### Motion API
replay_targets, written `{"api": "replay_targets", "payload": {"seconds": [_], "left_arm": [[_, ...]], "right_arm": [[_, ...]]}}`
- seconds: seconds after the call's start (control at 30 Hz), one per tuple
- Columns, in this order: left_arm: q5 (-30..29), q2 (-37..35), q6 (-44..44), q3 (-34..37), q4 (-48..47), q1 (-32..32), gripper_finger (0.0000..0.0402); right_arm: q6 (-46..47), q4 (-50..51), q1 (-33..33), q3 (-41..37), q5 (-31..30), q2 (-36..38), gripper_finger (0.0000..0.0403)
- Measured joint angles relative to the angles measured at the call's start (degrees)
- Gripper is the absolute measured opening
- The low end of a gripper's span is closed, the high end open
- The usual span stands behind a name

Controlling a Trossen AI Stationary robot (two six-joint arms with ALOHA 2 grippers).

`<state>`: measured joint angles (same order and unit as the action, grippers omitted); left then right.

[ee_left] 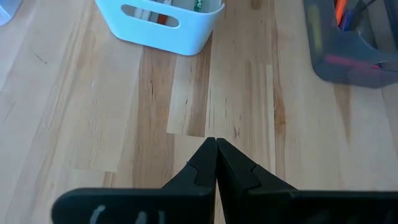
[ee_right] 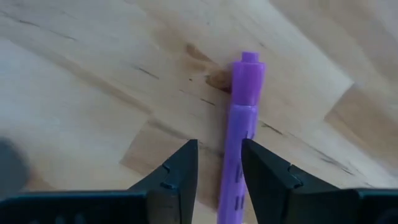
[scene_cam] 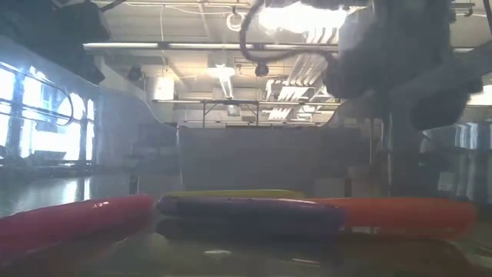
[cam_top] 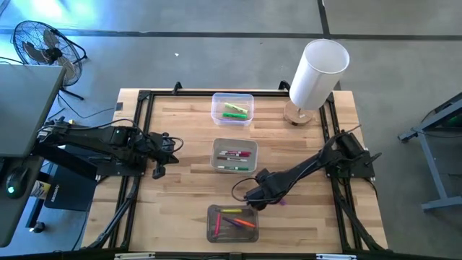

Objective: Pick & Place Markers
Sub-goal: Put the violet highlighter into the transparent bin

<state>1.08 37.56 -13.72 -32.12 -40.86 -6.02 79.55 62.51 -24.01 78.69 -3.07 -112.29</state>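
Note:
A purple marker (ee_right: 239, 155) lies flat on the wood, and a bit of it shows beside the right gripper (cam_top: 268, 200) in the high view. My right gripper (ee_right: 219, 168) is open, its fingers standing on either side of the marker's barrel and pointing along it. Other markers lie in three bins: green ones in the far bin (cam_top: 232, 108), red and green ones in the middle bin (cam_top: 234, 156), yellow and orange ones in the near bin (cam_top: 232, 223). My left gripper (ee_left: 216, 149) is shut over bare table on the left side (cam_top: 167, 146). My right gripper has one finger (ee_right: 264, 171) right against the purple marker's barrel (ee_right: 235, 177), and the other finger stands clear of it. I cannot tell whether the near finger touches. The marker lies on the table, lengthwise between the fingers.
A big white cylinder (cam_top: 317, 72) stands on a wooden base at the far right corner. The low view looks closely at red (scene_cam: 69, 219), purple (scene_cam: 246, 211) and orange (scene_cam: 407, 215) markers. A black frame (cam_top: 144, 97) runs round the table. Bare wood lies between the bins and the left gripper.

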Motion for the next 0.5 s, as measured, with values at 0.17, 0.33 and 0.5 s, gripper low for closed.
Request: {"api": "replay_targets", "payload": {"seconds": [0.17,0.33,0.5], "left_arm": [[0.0,0.0,0.0,0.0,0.0,0.0,0.0],[0.3,0.1,0.0,0.0,0.1,0.0,0.0],[0.7,0.1,0.0,0.0,0.0,0.0,0.0]], "right_arm": [[2.0,-5.4,0.0,-6.1,2.5,0.1,0.0113],[2.7,-11.0,0.1,-10.3,4.4,0.4,0.0111],[2.8,-12.7,0.1,-11.3,4.5,0.5,0.0082]]}}
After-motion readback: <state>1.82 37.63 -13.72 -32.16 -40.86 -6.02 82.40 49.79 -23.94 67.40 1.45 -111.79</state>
